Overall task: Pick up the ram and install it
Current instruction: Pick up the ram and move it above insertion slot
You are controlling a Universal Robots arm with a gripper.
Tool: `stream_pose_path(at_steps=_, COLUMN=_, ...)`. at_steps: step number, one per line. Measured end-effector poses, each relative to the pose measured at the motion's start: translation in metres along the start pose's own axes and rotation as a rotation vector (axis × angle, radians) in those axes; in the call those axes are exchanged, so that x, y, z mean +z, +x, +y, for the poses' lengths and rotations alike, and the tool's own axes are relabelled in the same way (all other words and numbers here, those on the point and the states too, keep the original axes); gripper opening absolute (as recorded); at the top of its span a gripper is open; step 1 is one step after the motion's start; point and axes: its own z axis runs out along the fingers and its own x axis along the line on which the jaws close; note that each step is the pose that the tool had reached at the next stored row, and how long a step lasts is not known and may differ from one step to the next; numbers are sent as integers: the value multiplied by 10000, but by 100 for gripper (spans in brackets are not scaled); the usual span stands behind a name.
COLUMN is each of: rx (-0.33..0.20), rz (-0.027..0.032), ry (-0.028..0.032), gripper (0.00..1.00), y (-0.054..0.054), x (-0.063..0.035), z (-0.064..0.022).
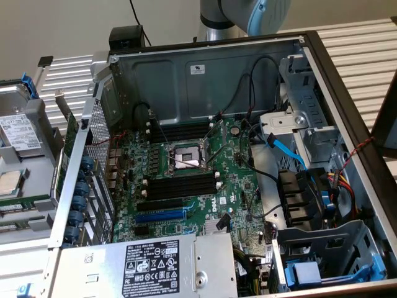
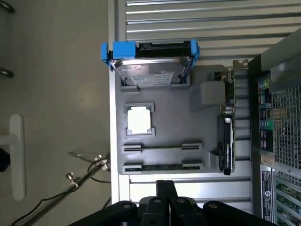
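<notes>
exterior view: mobo (image 1: 240, 181) marked dell

**Little print can be read**

White letters that look like DELL stand on the motherboard (image 1: 226, 200), toward the exterior view's lower right of the socket (image 1: 184, 156). The supply label (image 1: 152, 268), below the socket in that view, carries rows of certification marks and fine print too small to read. The white sticker (image 1: 197, 69) on the case wall above the socket and the drive label (image 1: 17, 133), far to the socket's left, cannot be read either.
</notes>
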Motion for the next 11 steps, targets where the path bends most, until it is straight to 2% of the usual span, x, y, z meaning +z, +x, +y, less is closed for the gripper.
stream_pose_path(at_steps=11, rx=-1981, rz=94, ry=54, gripper=11, y=0, x=9, z=-1)
